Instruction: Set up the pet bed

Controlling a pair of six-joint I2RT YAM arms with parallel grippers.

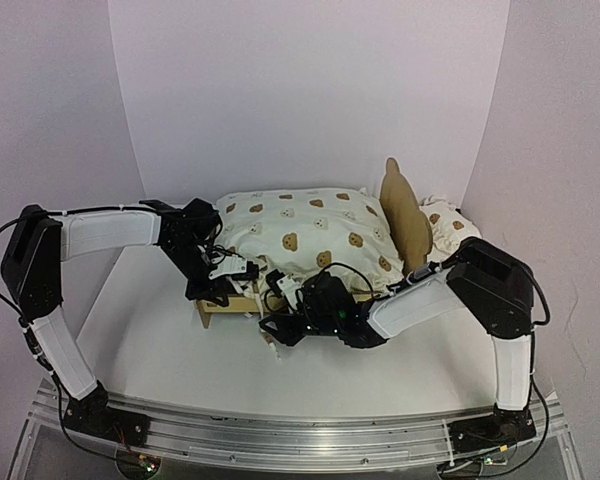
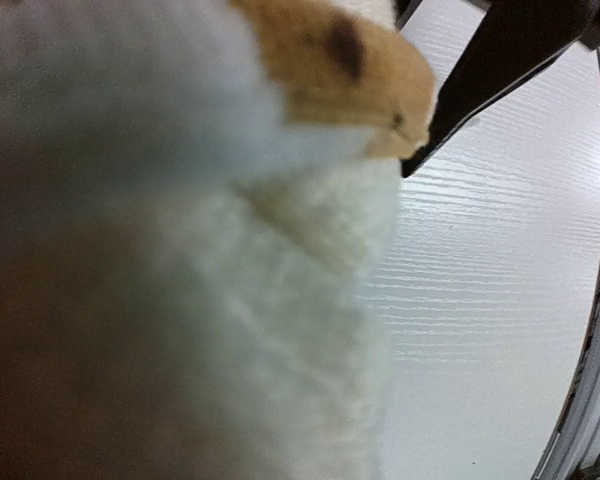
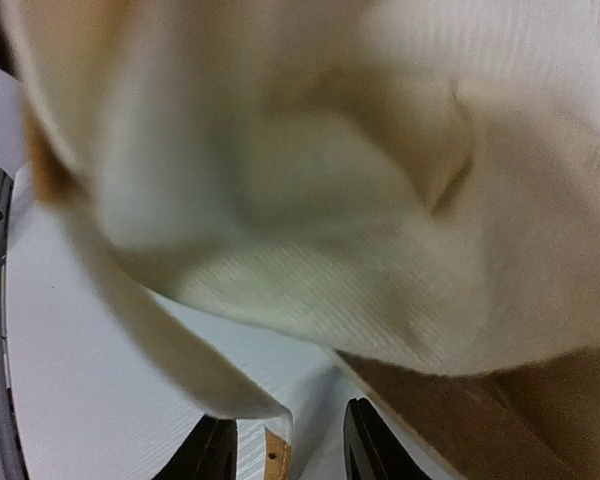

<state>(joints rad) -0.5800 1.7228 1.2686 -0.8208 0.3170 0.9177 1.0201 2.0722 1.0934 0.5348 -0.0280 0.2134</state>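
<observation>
Top external shows one white counter (image 1: 160,350) carrying one pet bed (image 1: 223,312). The bed sits mid-counter between the two arms, with its light-wood frame showing at the near left corner and its single curved headboard (image 1: 405,215) standing upright at the right end. One large cream bear-print cushion (image 1: 310,230) lies over the frame and covers most of it. One small bear-print pillow (image 1: 447,225) rests just beyond the headboard, on its right. The left end effector (image 1: 228,280) is at the cushion's near left corner, pressed together, with cream fabric hard against it; whether fabric is caught cannot be told. The right end effector (image 1: 280,325) is at the cushion's near edge, its fingers (image 3: 208,452) spread, with one narrow strip (image 3: 273,455) hanging between them.
</observation>
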